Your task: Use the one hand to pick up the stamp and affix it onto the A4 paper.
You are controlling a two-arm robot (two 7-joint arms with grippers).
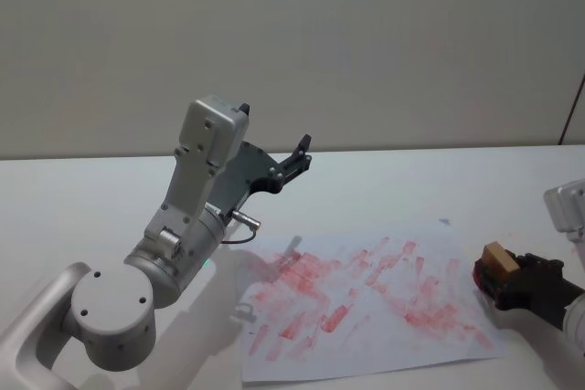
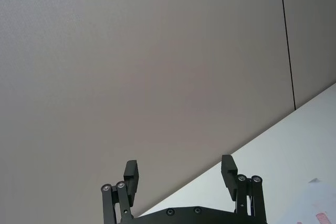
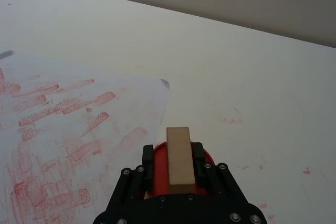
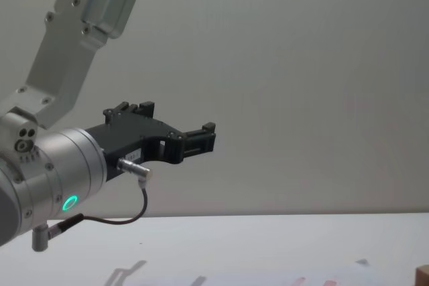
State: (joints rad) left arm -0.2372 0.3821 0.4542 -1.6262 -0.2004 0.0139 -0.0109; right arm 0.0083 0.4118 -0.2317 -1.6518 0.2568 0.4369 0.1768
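Gripping the small pale tan rectangular wooden stamp (image 3: 178, 160) between the ribbed fingers of the black two-fingered right pincer (image 3: 175, 167), low at the right edge of the white counter (image 1: 384, 184), just beside the right edge of the thin white A4 paper (image 1: 366, 303) covered in pink-red stamp marks. Sitting directly over a round red object (image 3: 207, 161) partly hidden beneath the stamp and fingers; whether touching it cannot be told. Lying flat on the counter, the paper spreading from the centre toward the right pincer. Hovering farther back and well apart from the paper, the black left pincer (image 2: 181, 176) on its silver wrist with green ring light, raised above the counter, fingers spread apart and holding nothing, pointing toward the grey wall (image 2: 157, 66).
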